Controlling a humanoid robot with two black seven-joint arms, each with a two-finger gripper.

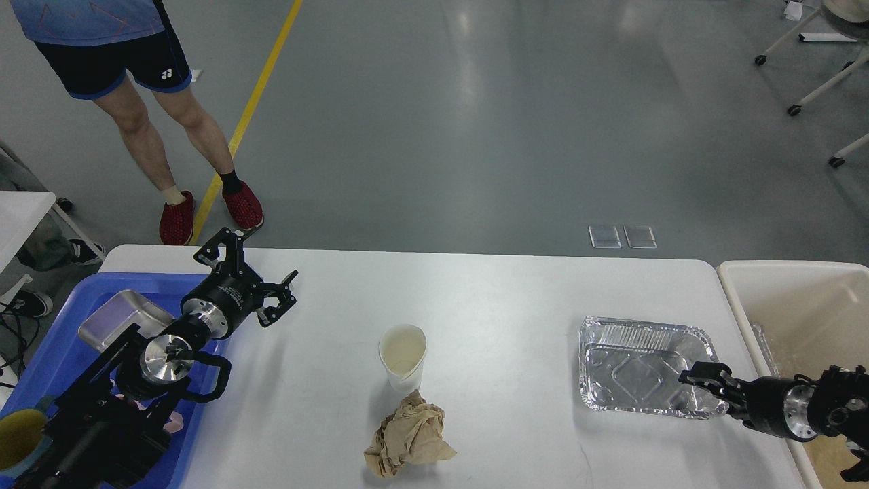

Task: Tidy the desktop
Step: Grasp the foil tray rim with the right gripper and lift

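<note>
Desktop (489, 292) bearing no legible writing, left tool (246, 280) spread apart, right tool (703, 382) clamped on foil tray (638, 363) rim

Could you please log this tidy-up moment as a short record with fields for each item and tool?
desktop: white, holds three loose items
paper cup: upright, centre
crumpled brown paper: right in front of the cup
foil tray: right side, empty
left tool: open, empty, over desktop beside blue tray
right tool: at the foil tray's near right corner, grip unclear
cream bin: far right
</note>
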